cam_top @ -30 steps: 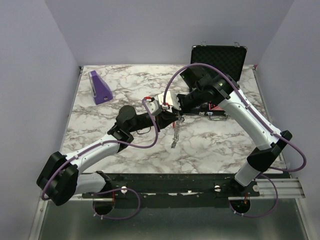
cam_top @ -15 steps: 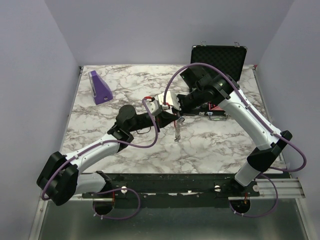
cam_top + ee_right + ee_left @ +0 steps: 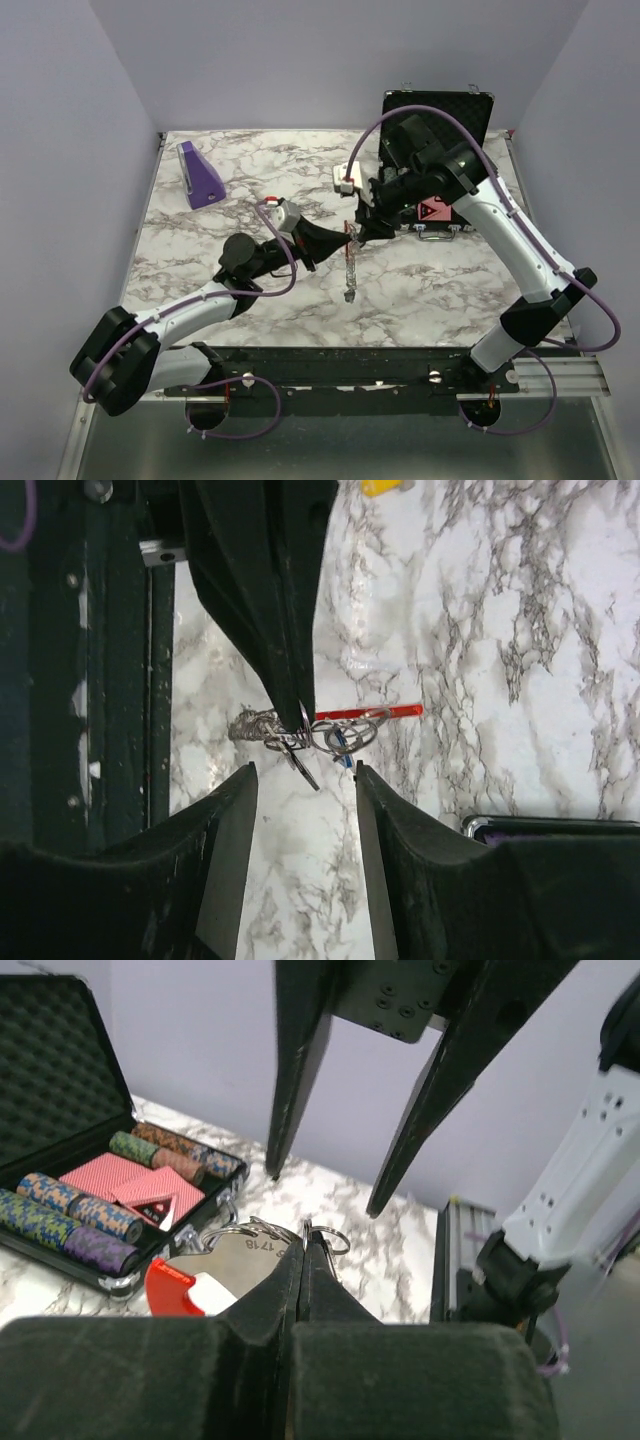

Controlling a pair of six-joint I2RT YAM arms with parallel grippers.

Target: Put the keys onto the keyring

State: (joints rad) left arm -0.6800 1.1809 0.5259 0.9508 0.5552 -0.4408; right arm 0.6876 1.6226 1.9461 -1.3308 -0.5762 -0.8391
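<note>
Since a second ago the right tool (image 3: 362, 228) has let go and drawn back a little toward the open black foam-lined case (image 3: 437, 112), and its fingers now stand spread. The left arm has moved only a little, and the left tool (image 3: 341, 240) is still pressed together.

The left tool pinches the keyring (image 3: 240, 1260), a small red curved clip joined to a grey-silver metal ring. In the left wrist view its fingertips meet on a thin wire loop beside the silver tag. The right tool's two dark fingers (image 3: 296, 1070) hang apart just above, touching nothing.

From the right wrist, the right tool (image 3: 305, 780) frames the ring. The tiny metal keys (image 3: 265, 728), one with a blue head, are bunched beside the left tool's tip.

From above, the keys trail from the grip toward the near edge of the white marbled surface (image 3: 250, 160). Whether the lowest one touches it cannot be told.

Round poker chips (image 3: 95, 1215) line the case, and a purple wedge-shaped block (image 3: 200, 175) stands well apart at the far left.
</note>
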